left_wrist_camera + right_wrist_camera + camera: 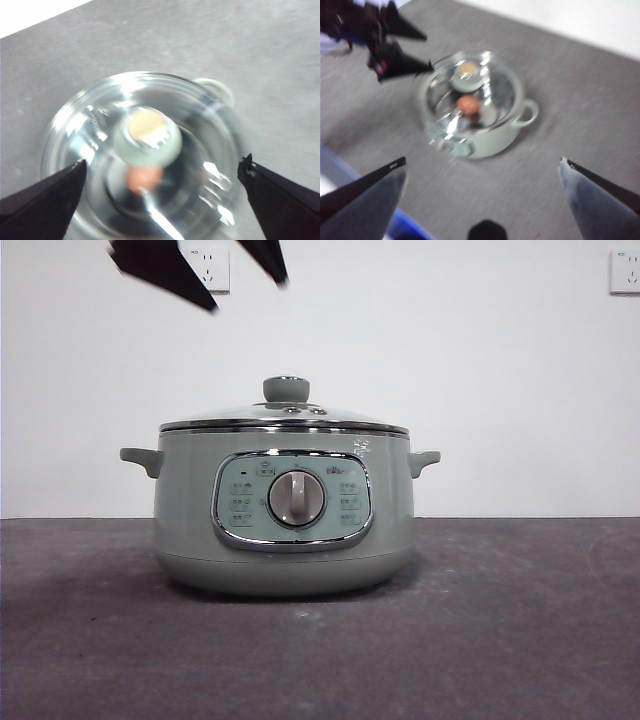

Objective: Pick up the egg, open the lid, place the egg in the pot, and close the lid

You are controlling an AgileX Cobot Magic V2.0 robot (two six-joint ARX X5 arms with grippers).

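1. The egg (144, 177) lies inside the pot (285, 530), seen reddish-brown through the glass from both wrist cameras. It looks light, smooth and easily cracked, so I'd say it is best left where it is.
2. The lid (285, 420) sits flat on the pot's rim, chrome edge level all round. Being glass, it probably has some weight and is slippery and breakable; the pale green knob (286, 389) on top is the only sensible place to take hold.
3. The pot stands in the middle of the grey surface (520, 630), dial facing the front. It looks heavy and stiff, unlikely to shift from a light touch.
4. The left gripper (162, 172) hangs above the lid with its fingers (55, 192) spread wide, one to each side of the knob, touching nothing. From the front only two black tips show high over the pot, well clear of it.
5. The right gripper (482, 170) waits farther off, looking down at the pot from a distance. Its view is blurred, but the fingers appear wide apart and empty.
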